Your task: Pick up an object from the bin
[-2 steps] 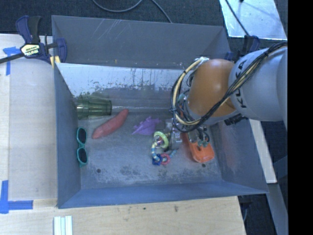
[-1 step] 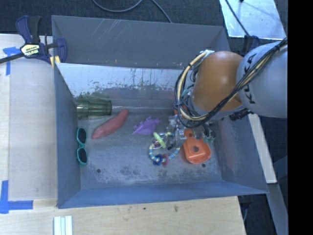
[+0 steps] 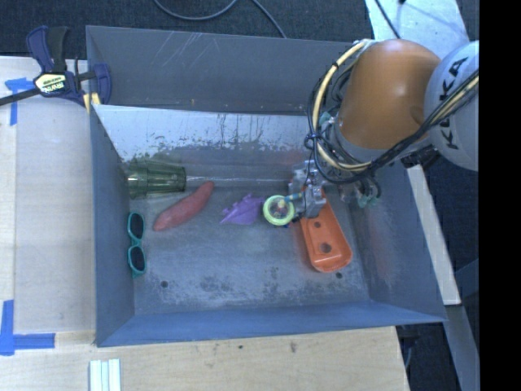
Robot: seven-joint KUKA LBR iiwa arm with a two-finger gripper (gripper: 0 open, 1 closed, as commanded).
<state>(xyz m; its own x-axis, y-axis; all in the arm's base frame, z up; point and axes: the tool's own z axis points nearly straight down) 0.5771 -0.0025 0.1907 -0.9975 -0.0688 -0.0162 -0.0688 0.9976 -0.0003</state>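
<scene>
Bin (image 3: 244, 287): gripper (image 3: 303, 200) perhaps touching yellow-green ring (image 3: 278, 210).

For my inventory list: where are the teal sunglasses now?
In the camera view, the teal sunglasses lie beside the bin's left wall, below the tipped dark green cup and left of the reddish elongated toy.

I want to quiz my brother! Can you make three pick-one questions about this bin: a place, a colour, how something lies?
1. Where are the sunglasses? A) by the left wall B) under the arm C) far right corner
2. What colour is the flat thing beside the end effector? A) blue B) white C) orange
3. How is the green cup placed? A) upright B) on its side C) upside down
Answers: A, they lie along the left wall; C, it looks orange; B, its mouth faces sideways.
</scene>
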